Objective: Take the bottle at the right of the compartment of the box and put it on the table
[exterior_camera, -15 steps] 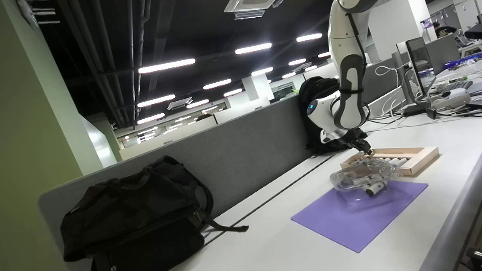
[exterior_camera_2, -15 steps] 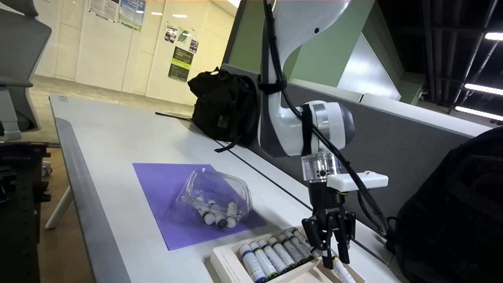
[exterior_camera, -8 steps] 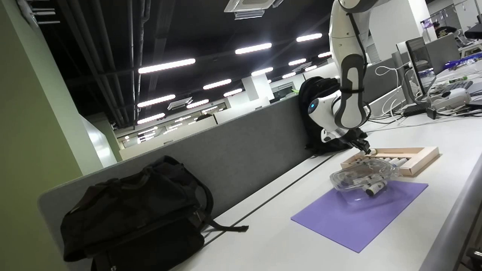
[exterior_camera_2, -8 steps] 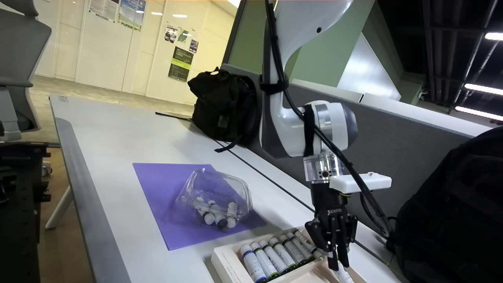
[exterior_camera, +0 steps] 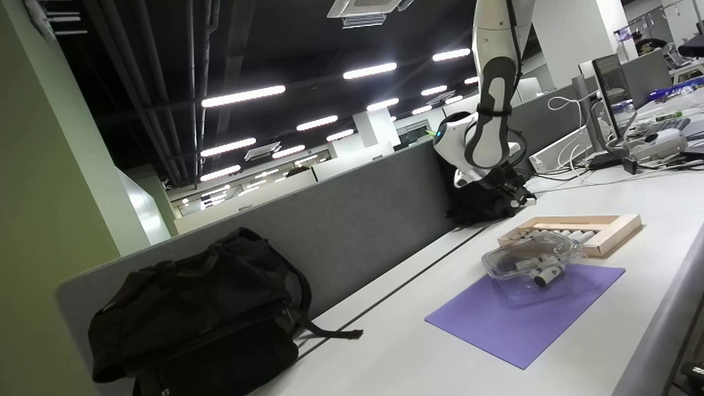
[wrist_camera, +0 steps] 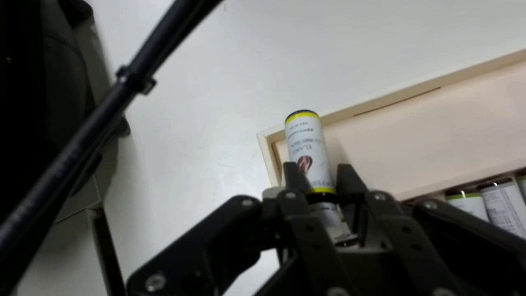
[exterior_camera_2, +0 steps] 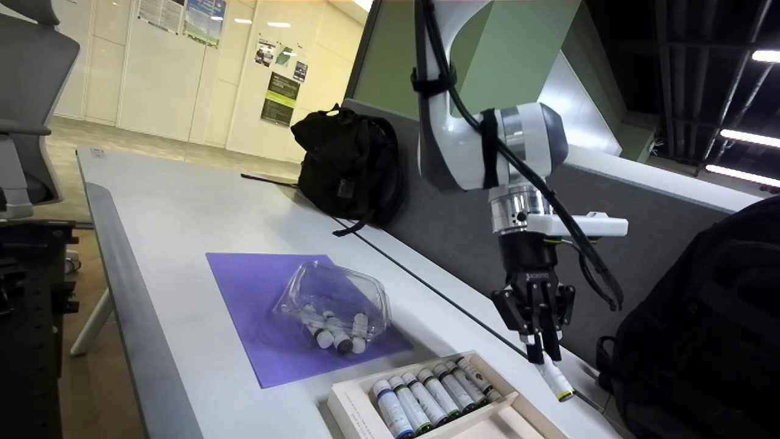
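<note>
I have my hand (wrist_camera: 320,174) closed around a small bottle (wrist_camera: 307,148), one finger (wrist_camera: 350,181) on each side of it; the white label, banded in yellow, and the dark end reach out past my grip. I hold it tilted in the air: in an exterior view it slopes down from my fingertips with the yellow-banded end lowest, above the counter (exterior_camera_2: 201,213) and apart from the box (exterior_camera: 613,239). Seen from my wrist, it covers part of one corner of the box, at the end of a wide compartment (wrist_camera: 411,135). The section beside that holds a row of labelled bottles (exterior_camera_2: 421,399) lying side by side. Near the box lies a purple mat (exterior_camera_2: 244,299), and on it sits a clear plastic container (exterior_camera: 498,264) with several vials (exterior_camera: 550,273) inside. A black backpack (exterior_camera_2: 344,164) stands by the grey divider (exterior_camera: 357,220) toward one end of the counter, and a second dark bag (exterior_camera_2: 701,311) stands by the same divider, nearer the box; farther along the counter I have a monitor (exterior_camera: 616,93).
</note>
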`<act>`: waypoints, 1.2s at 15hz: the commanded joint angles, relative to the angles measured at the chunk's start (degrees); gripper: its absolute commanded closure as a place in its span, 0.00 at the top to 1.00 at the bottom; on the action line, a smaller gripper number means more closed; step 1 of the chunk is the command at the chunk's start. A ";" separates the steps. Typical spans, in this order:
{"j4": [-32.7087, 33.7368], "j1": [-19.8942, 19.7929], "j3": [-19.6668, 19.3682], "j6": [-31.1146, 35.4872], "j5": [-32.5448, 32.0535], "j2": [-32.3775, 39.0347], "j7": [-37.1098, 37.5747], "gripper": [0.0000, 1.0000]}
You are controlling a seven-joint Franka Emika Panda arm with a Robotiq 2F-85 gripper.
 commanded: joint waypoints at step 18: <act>12.67 15.63 5.34 -8.09 -3.27 13.76 9.62 0.07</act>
